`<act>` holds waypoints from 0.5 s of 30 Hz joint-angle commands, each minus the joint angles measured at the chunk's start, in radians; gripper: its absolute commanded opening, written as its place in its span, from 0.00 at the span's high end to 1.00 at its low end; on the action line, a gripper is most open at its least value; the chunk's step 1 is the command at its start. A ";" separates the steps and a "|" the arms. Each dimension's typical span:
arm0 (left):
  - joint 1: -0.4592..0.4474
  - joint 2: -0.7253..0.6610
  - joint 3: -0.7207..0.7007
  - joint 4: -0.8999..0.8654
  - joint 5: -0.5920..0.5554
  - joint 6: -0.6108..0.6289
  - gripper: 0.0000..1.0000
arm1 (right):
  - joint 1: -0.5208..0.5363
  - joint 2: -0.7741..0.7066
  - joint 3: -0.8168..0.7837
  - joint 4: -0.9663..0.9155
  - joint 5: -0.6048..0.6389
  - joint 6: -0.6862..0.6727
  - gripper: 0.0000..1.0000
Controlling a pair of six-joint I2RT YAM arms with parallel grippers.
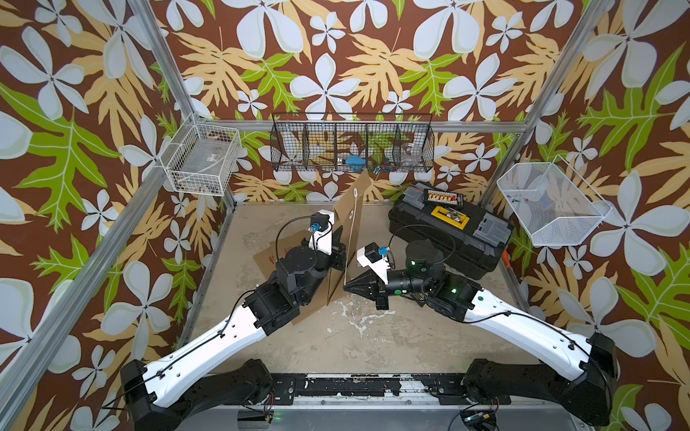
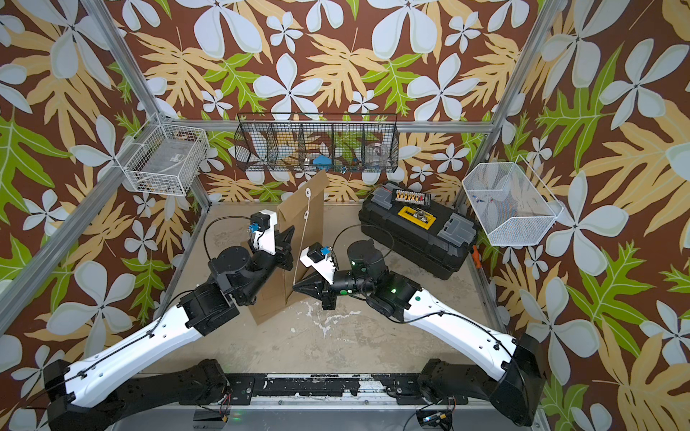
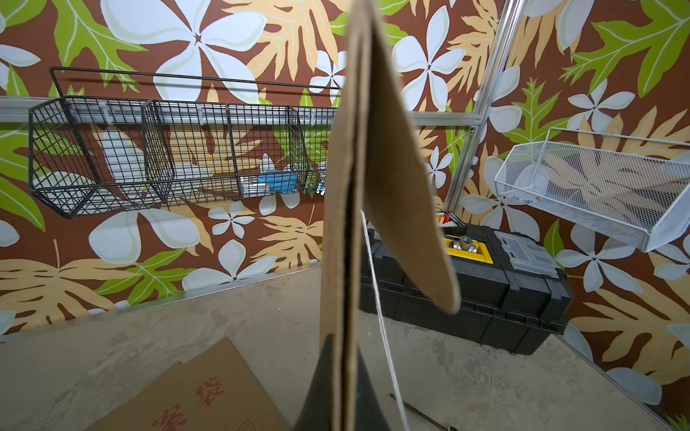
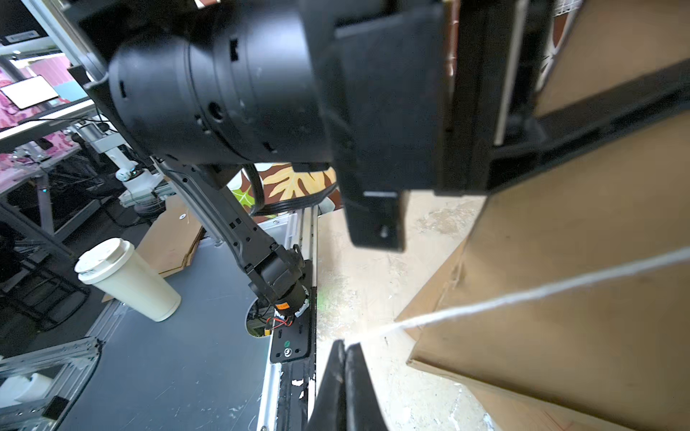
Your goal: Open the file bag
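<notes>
Matt brown kraft-paper file bag (image 2: 315, 209), fuzzy white string (image 4: 522, 296), matt black plastic toolbox (image 1: 481, 253), rough stained tabletop (image 1: 373, 343).

Red Chinese characters, 袋 clear and one resembling 案 cut off at the frame edge, are printed on the flat-lying kraft file bag (image 3: 224, 369).

My left gripper (image 3: 343, 373) pinches the upright file bag (image 3: 347, 186) at 12 o'clock, its white string (image 3: 384, 336) just beside, the black toolbox (image 3: 485, 291) at 1 o'clock.
</notes>
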 commanded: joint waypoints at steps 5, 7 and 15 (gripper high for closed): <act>0.000 -0.016 0.050 -0.090 0.022 0.014 1.00 | 0.000 -0.066 -0.006 -0.110 0.544 -0.009 1.00; 0.000 -0.012 0.070 -0.140 0.008 0.011 1.00 | 0.000 -0.099 -0.020 -0.105 0.640 -0.009 1.00; 0.001 -0.036 0.084 -0.216 0.102 0.017 1.00 | -0.063 -0.192 -0.015 -0.137 0.942 -0.005 1.00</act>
